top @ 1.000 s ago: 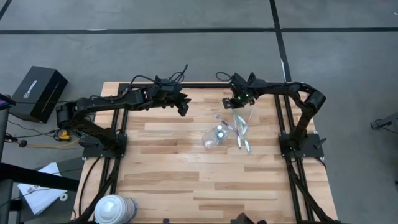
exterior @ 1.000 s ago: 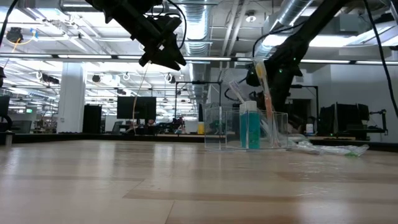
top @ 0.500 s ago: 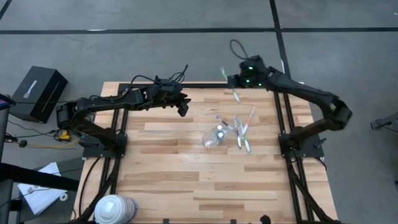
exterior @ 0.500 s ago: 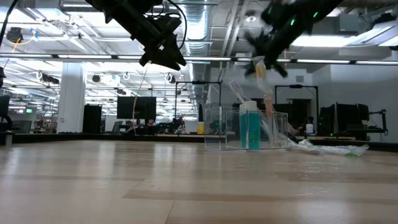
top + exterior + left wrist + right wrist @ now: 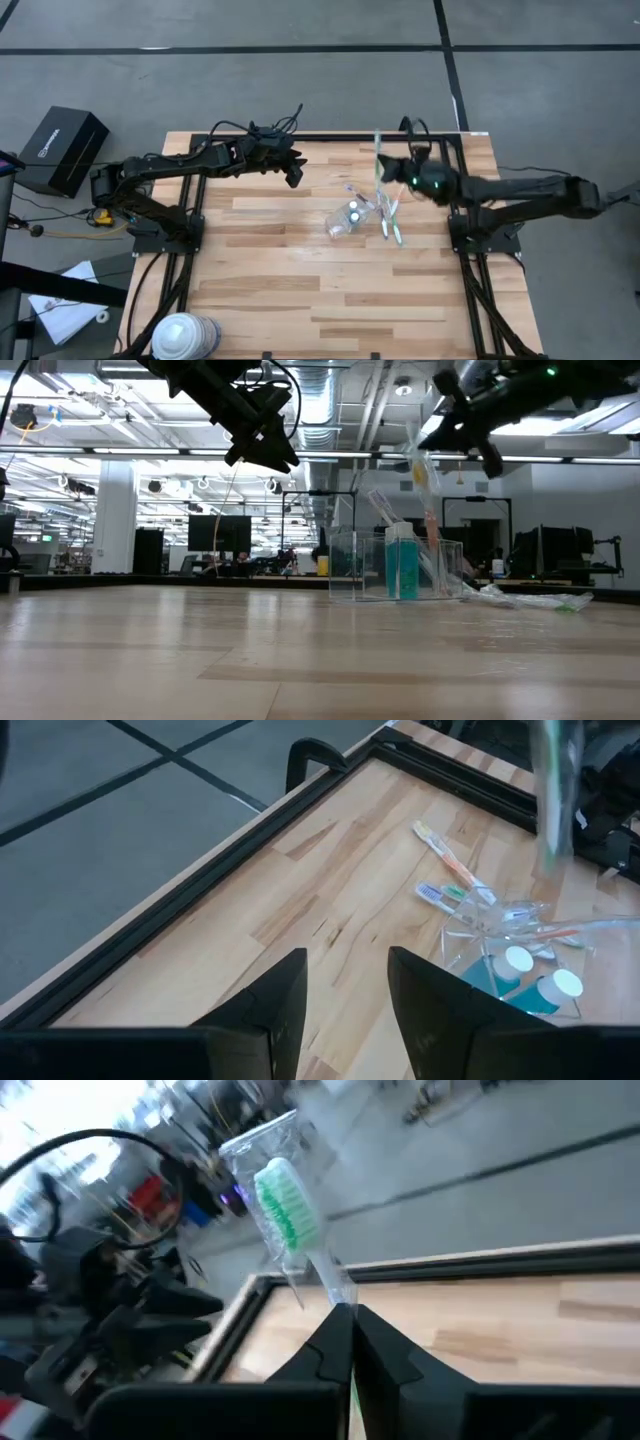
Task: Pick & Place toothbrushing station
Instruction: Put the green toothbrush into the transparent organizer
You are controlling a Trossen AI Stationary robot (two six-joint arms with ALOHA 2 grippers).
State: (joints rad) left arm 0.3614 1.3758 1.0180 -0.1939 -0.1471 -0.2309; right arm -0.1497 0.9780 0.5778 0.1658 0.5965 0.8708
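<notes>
Table first: pale wood planks in a dark frame, with both arms reaching in from the left and right sides. Left arm stretches over the far side, and the left gripper hangs high above the boards, its two dark fingers parted with bare wood showing through the gap and nothing between them. Right arm reaches high across the right edge, and the right gripper is clamped on a wrapped toothbrush, green bristles up inside clear packaging; the handle vanishes between the closed fingers, so the lower end is hidden. From table height that brush tilts in the air above the clear cup.

Cup stands near the middle of the table, slightly toward the right, and its see-through walls are hard to trace from overhead. Blue tube stands upright inside with a white cap. How many tubes is unclear: the left wrist view shows two white round tops. Toothbrushes lean in the cup, a pink one among them, and wrapped ones lie on the wood just beside it; their count is hard to settle. White-and-blue roll sits at the near left edge, partly cut off.
</notes>
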